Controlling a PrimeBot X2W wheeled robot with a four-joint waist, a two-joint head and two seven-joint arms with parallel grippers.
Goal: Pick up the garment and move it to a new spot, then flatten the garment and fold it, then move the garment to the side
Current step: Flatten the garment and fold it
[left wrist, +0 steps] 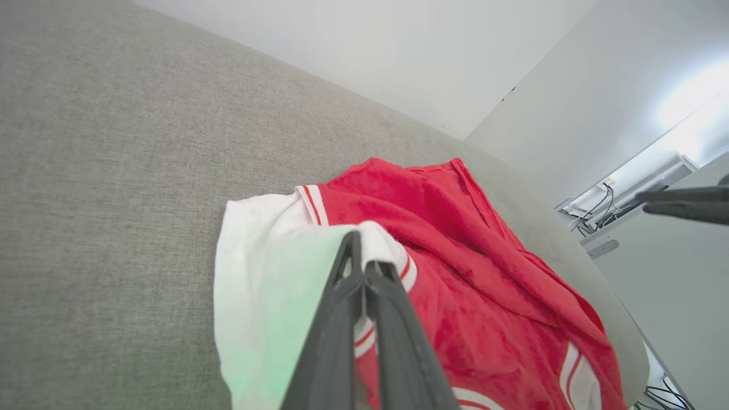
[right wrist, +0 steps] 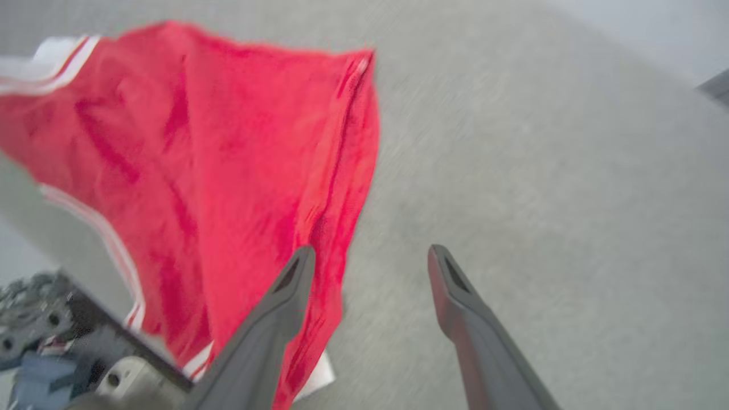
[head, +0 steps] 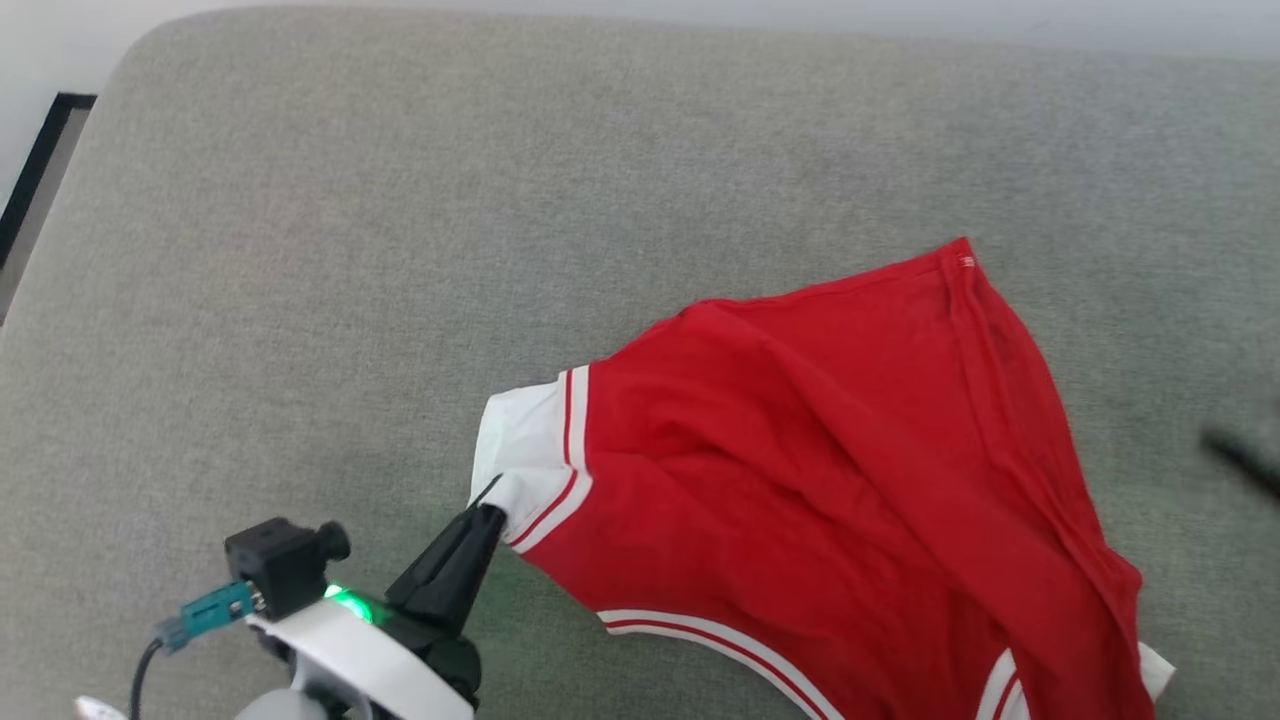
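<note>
The garment (head: 820, 470) is a red shirt with white sleeve parts and striped trim, lying rumpled on the grey cushion (head: 400, 250) at centre right. My left gripper (head: 490, 512) is shut on the white sleeve at the garment's left end; in the left wrist view its fingers (left wrist: 360, 250) pinch that white cloth (left wrist: 267, 273). My right gripper (right wrist: 370, 256) is open above the cushion with nothing between its fingers, its left finger overlapping the garment's (right wrist: 228, 142) right edge. It appears as a blurred dark streak (head: 1245, 460) right of the garment.
The grey cushion (right wrist: 541, 171) has bare room behind, left and right of the garment. A black-framed edge (head: 40, 165) lies beyond its far left corner. Past the cushion's right side are a wall and cables (left wrist: 598, 208). Part of the robot's body (right wrist: 51, 341) is at the lower left.
</note>
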